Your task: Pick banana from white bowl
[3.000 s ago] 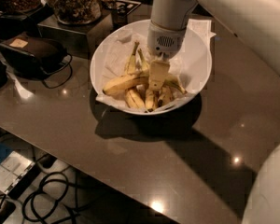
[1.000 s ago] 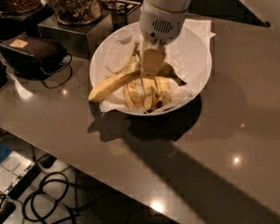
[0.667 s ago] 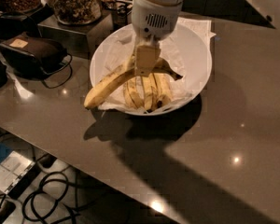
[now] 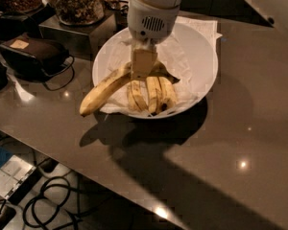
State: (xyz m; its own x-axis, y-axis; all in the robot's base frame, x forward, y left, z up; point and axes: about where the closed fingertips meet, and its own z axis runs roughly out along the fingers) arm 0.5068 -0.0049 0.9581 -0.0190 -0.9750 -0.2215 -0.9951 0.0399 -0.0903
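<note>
Mid-task, by the look of it. Holds the banana (image 4: 108, 87) in the gripper (image 4: 144, 65), jaws closed narrow on its upper part near the stem end, above the middle of the white bowl (image 4: 209, 80). Appears raised and tilted: stem end up at the gripper, free tip poking out past the bowl's left rim, over the table (image 4: 230, 143). Cannot tell whether touching the rim there. Grasp judged done, lift only partly. Left to do: raise higher and carry fully clear of the bowl, without dragging the napkins (image 4: 187, 56) or the smaller bananas (image 4: 151, 95) lying just beside and below the gripper.

Looks long, thick, curved, yellow with brown speckles, darker toward the stem end. Seems whole, unpeeled, stiff enough to keep shape when held from one end. Might swing or slip, given the off-centre grip. Stands well apart from the glass jars (image 4: 77, 4) behind the bowl.
</note>
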